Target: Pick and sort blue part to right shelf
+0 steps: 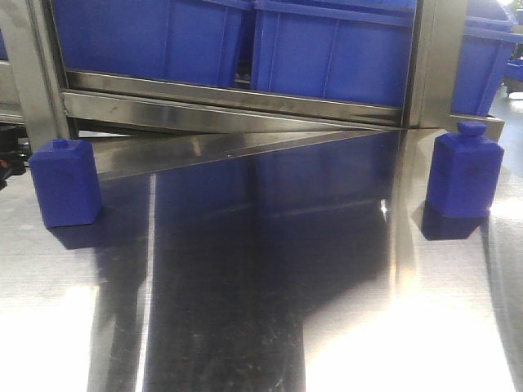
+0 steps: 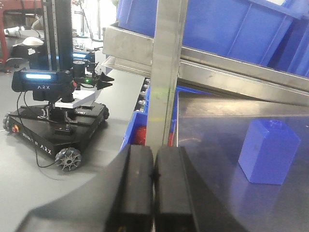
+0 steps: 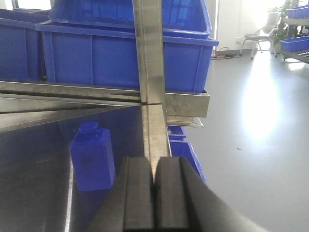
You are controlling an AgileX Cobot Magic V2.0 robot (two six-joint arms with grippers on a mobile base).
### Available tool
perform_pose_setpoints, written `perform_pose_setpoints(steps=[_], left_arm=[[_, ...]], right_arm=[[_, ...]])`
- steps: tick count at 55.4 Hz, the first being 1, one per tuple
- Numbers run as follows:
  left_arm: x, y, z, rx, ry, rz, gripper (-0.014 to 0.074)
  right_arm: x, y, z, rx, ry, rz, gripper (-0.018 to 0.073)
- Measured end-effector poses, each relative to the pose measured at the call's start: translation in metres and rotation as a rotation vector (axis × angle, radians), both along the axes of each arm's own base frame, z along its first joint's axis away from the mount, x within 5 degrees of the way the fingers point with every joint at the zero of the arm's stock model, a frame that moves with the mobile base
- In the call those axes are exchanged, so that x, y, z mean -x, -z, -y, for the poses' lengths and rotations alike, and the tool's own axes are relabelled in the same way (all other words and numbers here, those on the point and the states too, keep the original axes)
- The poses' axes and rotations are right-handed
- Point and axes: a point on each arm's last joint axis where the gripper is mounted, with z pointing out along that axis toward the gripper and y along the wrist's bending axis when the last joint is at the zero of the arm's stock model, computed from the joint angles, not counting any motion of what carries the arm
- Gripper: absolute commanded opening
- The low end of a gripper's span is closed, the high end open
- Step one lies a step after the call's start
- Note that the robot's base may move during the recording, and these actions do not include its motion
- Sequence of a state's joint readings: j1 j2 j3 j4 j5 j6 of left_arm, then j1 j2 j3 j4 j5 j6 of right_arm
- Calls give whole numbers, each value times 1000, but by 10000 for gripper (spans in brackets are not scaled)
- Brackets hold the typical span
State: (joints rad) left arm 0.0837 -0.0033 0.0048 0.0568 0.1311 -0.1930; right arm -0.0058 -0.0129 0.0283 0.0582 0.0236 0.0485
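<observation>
Trouble ahead comes mostly from the shelf (image 1: 431, 65) itself. Both blue parts stand upright on the desk (image 1: 245, 327) just in front of the shelf: the left part (image 1: 65, 184) at the foot of its left post, the right part (image 1: 466, 173) at the foot of its right post. You cannot tell whether either touches the steel. Neither is held. The left pincer (image 2: 153, 159) is pressed together with nothing between its fingers, and so is the right pincer (image 3: 154, 169). Both hang short of the shelf, each lined up with a post rather than with a part.

Go in like that and you will likely shove a part over or wedge it under the shelf's rail (image 1: 229, 110). Spread the fingers first. With a post so close beside each part, an outer finger could strike steel before the pads seat. The parts look smooth and flat-sided, so a shallow pinch may slip on the lift. The bins (image 1: 327, 49) sit above the rail, so if you carry too low the part may clip the rail or a bin wall and drop.
</observation>
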Motion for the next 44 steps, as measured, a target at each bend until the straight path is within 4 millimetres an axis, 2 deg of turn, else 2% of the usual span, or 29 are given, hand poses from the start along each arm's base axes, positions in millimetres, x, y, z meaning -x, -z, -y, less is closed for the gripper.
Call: perform_pose_setpoints(steps=[28,44], left_arm=[[0,0,0,-11,-1,3,133],[0,-11,1,-24,6,116,133]], right_arm=[[0,0,0,0,0,0,41],[0,0,0,0,0,0,41]])
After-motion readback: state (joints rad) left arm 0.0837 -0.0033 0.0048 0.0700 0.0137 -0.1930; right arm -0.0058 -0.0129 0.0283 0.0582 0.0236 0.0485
